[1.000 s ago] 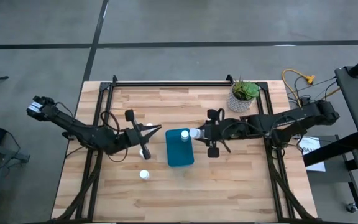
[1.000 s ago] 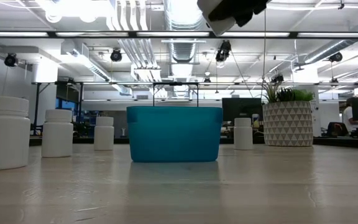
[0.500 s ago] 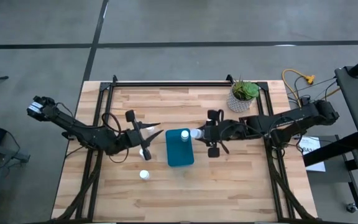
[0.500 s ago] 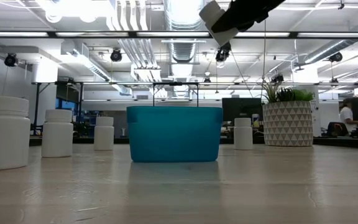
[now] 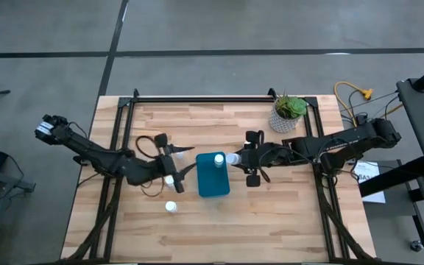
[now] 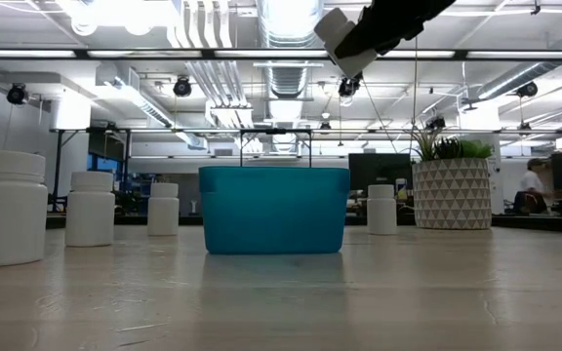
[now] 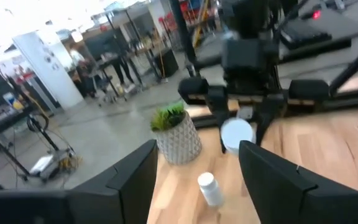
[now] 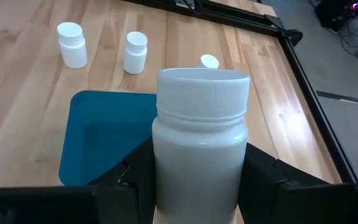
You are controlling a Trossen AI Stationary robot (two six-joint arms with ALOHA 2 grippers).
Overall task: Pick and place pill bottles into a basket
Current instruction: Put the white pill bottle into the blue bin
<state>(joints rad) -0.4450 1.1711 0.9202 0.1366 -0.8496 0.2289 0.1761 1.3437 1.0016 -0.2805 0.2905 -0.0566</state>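
Two arms at a basket, one bottle gripped.

Right fingers (image 8: pixel 135 180) pinch a tilted white pill bottle (image 8: pixel 201 149) by its sides, held at the right rim of the teal basket (image 5: pixel 213 175); left fingers (image 7: pixel 138 180) stand spread with nothing between them, the left gripper (image 5: pixel 174 163) just left of the basket above the table (image 5: pixel 271 213); one bottle (image 5: pixel 218 160) stands inside the basket; another (image 5: pixel 171 207) stands on the table nearer the front edge; three bottles (image 6: pixel 91 209) line up left of the basket in the low view; a potted plant (image 5: pixel 288 112) sits near the far right corner.
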